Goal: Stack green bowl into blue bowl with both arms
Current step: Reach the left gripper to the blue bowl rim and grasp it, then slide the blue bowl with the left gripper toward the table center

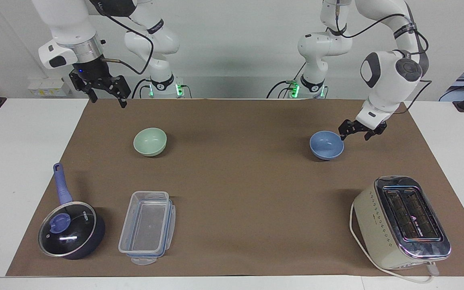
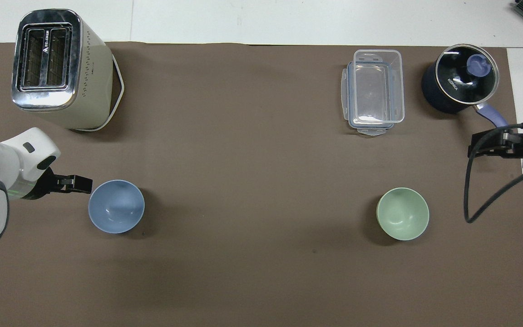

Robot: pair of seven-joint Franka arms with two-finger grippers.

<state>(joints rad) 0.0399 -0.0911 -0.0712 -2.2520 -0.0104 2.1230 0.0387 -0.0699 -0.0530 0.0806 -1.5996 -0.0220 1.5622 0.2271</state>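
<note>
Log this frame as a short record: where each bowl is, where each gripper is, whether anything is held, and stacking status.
green bowl: on the mat, toward the right arm's end, empty
blue bowl: on the mat, toward the left arm's end, empty
left gripper: open, coming down near the blue bowl, still well above its rim, holding nothing
right gripper: open, raised, waiting, holding nothing
stacking: not yet done, bowls well apart
</note>
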